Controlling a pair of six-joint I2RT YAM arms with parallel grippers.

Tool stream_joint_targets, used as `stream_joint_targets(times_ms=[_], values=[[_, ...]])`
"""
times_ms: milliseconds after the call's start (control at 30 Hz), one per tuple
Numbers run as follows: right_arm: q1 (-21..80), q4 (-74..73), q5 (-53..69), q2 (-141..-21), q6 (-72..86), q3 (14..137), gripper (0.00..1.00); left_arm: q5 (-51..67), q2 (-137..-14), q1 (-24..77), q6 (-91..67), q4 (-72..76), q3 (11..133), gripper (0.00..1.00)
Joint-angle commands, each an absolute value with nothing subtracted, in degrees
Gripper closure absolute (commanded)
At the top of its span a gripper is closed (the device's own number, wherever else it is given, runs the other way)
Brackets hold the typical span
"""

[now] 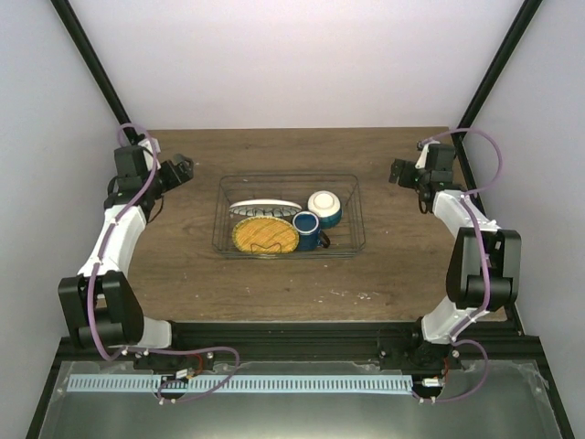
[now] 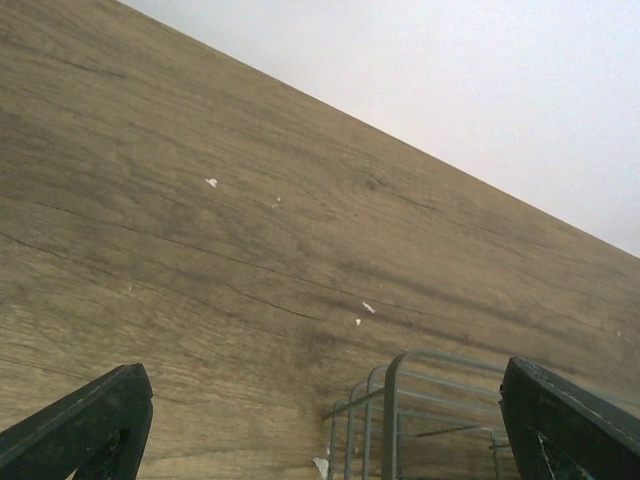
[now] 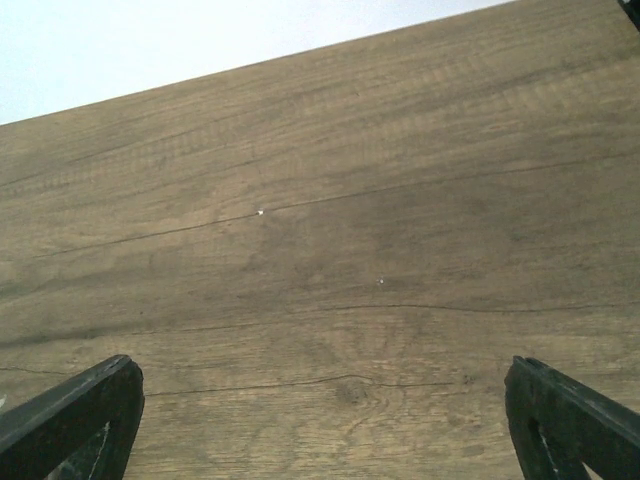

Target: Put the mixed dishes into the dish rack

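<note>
Starting on the near side of the dish rack (image 1: pixel 289 254), the tabletop (image 1: pixel 183 288) carries no dish that the overhead view shows. All four pieces sit inside the wire walls. In the rack's near-left part is the lime-green plate (image 1: pixel 264 235), its yellow-orange face showing through the grid. The dark blue mug (image 1: pixel 307 229) stands just beside it, toward the rack's middle. Behind the green plate the white plate (image 1: pixel 265 207) appears to lean at a tilt, and the small cream bowl (image 1: pixel 324 205) sits in the far-right part.

Level with the rack's far edge, the left gripper (image 1: pixel 183 169) hangs off the rack's left side and the right gripper (image 1: pixel 399 172) off its right. Both are apart from the wire, with fingers spread wide and nothing between them. In the left wrist view the fingers (image 2: pixel 95 420) frame a corner of the rack. The right wrist view shows only bare wood.

Loading looks finished, so the step in hand is probably a clean retreat. The left arm would do well to lift before it swings, since that rack corner lies close under its fingers and a snagged wire could drag the light basket and topple the leaning plate. Fingers are best left wide and paths kept outside the rack's walls.
</note>
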State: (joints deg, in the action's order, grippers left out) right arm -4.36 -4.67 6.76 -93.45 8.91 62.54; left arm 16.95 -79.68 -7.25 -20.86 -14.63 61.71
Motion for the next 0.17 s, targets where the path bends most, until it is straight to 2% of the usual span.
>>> stream_joint_targets(times_ms=[0, 133], values=[[-4.6, -3.9, 6.3, -93.8, 9.7, 62.7, 0.00, 15.7, -79.4, -7.5, -20.1, -12.7, 61.5, 0.03], [-4.6, -3.9, 6.0, -93.6, 9.1, 62.4, 0.00, 15.7, -78.4, -7.5, -19.5, -12.4, 61.0, 0.03]])
